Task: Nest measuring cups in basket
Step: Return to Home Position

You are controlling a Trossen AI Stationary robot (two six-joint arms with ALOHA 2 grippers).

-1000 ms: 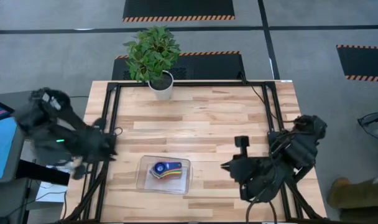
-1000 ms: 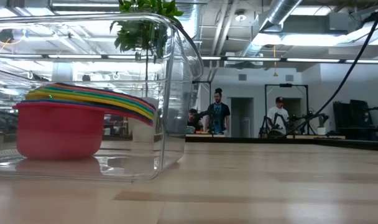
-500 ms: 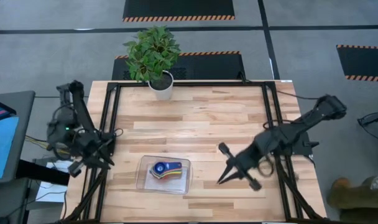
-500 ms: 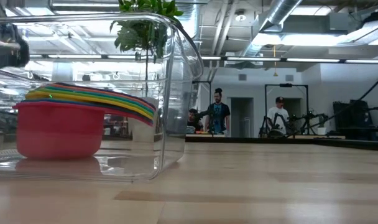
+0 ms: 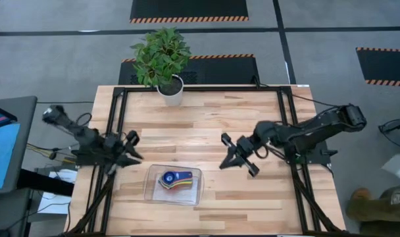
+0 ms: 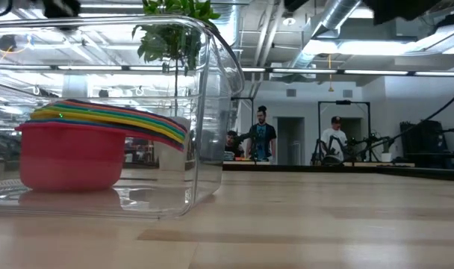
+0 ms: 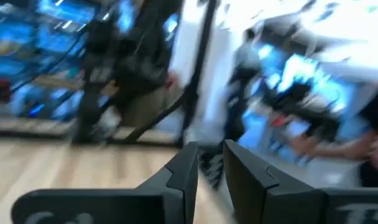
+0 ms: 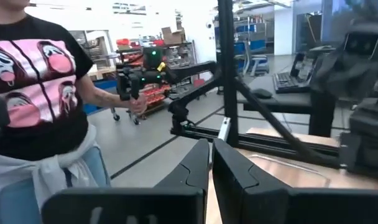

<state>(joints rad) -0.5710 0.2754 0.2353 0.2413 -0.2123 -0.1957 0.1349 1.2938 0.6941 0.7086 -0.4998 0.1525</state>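
The clear basket (image 5: 150, 191) (image 6: 212, 112) stands near the table's front edge, left of centre. The measuring cups (image 5: 174, 179) sit nested in it as one stack, blue on top, handles fanned toward the right. In the low view the red outermost cup (image 6: 70, 161) rests with its bottom on the basket floor. My left gripper (image 5: 137, 157) (image 7: 211, 163) hovers just left of and beyond the basket, pointing level, fingers nearly together with nothing between them. My right gripper (image 5: 224, 162) (image 8: 211, 155) hovers to the right of the basket, level and shut, holding nothing.
A plant in a white pot (image 5: 170, 91) stands at the far edge. Black frame rails (image 5: 119, 125) run along the table's sides. Bare wood (image 5: 206, 125) lies between the arms. A person in a black printed shirt (image 8: 33, 93) stands beyond the table.
Both arms have sunk from a folded, raised pose and stretched out, and their grippers have tipped from pointing down to about level. My left gripper has gone toward the table's right, in over its left edge. My right gripper has gone toward the left. Basket and cups have stayed put.
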